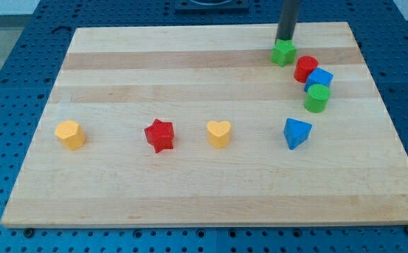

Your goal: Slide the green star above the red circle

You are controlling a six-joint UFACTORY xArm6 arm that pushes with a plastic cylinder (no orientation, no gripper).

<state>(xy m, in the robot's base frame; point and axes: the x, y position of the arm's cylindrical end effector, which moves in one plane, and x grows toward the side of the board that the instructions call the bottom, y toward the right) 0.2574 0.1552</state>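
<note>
Camera view, upper right: rod's tip (285, 40), no jaws to open, touches the green star block (283, 53) just left of the red circle block (305, 69). An off-centre push could spin it into the red circle block.

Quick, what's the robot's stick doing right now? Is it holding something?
No gripper: my tip holds nothing. It sits at the top edge of the green star, apparently touching it; the red circle is just to the lower right.
</note>
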